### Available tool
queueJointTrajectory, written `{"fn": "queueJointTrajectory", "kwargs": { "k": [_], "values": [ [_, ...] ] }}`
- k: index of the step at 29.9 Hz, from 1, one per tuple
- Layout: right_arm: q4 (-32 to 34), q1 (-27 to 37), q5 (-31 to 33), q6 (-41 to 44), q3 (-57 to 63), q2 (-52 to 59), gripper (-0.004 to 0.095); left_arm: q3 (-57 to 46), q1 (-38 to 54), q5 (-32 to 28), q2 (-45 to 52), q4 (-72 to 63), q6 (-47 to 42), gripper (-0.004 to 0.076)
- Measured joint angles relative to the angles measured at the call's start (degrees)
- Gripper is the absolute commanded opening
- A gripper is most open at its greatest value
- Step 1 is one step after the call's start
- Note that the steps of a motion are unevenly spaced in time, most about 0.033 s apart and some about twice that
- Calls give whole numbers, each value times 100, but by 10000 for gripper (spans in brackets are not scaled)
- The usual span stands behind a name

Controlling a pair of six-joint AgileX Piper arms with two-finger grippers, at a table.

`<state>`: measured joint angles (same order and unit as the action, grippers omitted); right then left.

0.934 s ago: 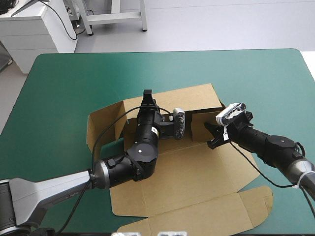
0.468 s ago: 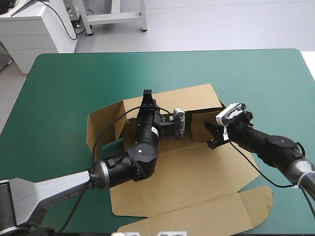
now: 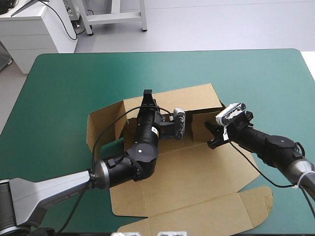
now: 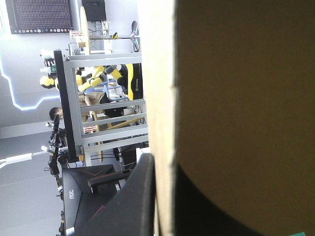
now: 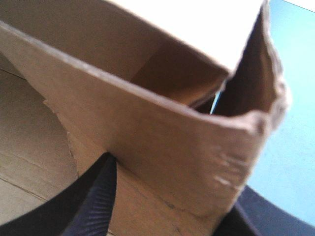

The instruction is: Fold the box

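Starting at the left of the high view, your teal-green table (image 3: 64,83) carries the brown box (image 3: 192,182) near its middle, a cut board sheet that is partly raised. The box's left wall (image 3: 101,129) stands up, and its far wall (image 3: 189,101) stands tilted behind the arms. The left gripper (image 3: 146,94) reaches up to the far wall's top edge. In its own wrist view the left gripper (image 4: 165,164) has one black finger (image 4: 133,201) on each face of the board, the jaws all but closed and pinching the sheet's edge. Further right, the right gripper (image 3: 210,135) sits at the short side flap (image 3: 199,125), which stands just beside the far wall's end. Its jaws stand well apart (see the right wrist view), and the flap (image 5: 162,147) rises between the fingers (image 5: 93,201) of the right gripper (image 5: 174,183). The lid panel (image 3: 211,216) lies flat toward your near edge.
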<state>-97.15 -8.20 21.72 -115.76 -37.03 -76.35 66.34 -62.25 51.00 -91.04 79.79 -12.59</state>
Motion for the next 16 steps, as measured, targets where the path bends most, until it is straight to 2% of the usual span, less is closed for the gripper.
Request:
{"fn": "queueJointTrajectory", "kwargs": {
  "k": [8,16],
  "values": [
    [-20,-55,-431,0,-10,6,-19,0,0,-191,0,248,0,-4],
    [-33,-55,-354,100,-10,6,-19,0,0,-220,-5,311,21,-5]
  ]
}}
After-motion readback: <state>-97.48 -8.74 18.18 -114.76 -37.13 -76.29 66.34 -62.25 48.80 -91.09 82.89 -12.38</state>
